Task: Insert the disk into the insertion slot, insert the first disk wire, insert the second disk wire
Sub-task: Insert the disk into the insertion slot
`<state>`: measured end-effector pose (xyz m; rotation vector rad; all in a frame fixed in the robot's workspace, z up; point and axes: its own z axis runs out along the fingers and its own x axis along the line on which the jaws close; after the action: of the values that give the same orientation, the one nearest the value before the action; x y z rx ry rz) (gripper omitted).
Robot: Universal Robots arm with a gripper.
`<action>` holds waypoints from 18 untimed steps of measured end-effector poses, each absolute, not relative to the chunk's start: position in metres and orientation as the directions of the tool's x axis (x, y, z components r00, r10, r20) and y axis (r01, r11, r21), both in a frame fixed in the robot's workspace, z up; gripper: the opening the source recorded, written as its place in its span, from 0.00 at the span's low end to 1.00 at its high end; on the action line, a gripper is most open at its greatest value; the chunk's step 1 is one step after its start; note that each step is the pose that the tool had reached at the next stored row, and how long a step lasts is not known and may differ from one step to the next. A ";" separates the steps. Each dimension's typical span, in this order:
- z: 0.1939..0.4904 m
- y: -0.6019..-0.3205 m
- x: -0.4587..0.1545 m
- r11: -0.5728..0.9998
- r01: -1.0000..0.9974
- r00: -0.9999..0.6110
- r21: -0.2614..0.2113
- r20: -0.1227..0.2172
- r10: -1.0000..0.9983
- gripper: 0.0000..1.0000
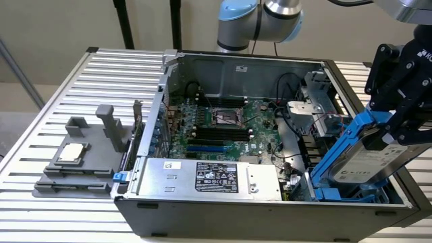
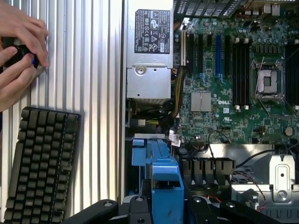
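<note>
Blue plastic and silver-grey metal, item one: the disk (image 1: 361,164), clipped in its carrier. You find it at the exterior view's right, over the near right corner of the open computer case (image 1: 270,215). Its long axis is steeply tilted. The lower end points down into the case and toward the exterior view's left, among blue bay fittings, and the upper end rises over the case's right wall. The white label faces the camera. You cannot tell whether the lower end is seated.

Item two: the claw (image 1: 395,132), black, clamped on the disk's upper end, with a finger on either side of the carrier.

Item three: the silver power-supply box (image 1: 209,177) with a black label lies along the case's near wall, near the disk's lower end. The green motherboard (image 1: 223,126) lies beyond it.

Item four: the slatted metal worktop (image 1: 81,81) carries the case. A grey fixture (image 1: 81,167) at the exterior view's left holds a square chip (image 1: 71,153).

Item five, wrist view: a black keyboard (image 2: 39,168) sits on the worktop beside the case. A person's hands (image 2: 18,51) are near it, closed round something small and dark.
</note>
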<state>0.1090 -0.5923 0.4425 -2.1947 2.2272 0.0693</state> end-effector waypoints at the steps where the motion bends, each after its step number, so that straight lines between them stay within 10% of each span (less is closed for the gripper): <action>1: 0.442 -0.592 0.109 0.014 -1.000 -0.015 0.022 -0.041 -0.999 0.32; 18: 0.435 -0.591 0.110 0.002 -1.000 -0.003 0.023 -0.049 -0.999 0.32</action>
<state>0.1097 -0.5914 0.4347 -2.2049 2.2113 0.0795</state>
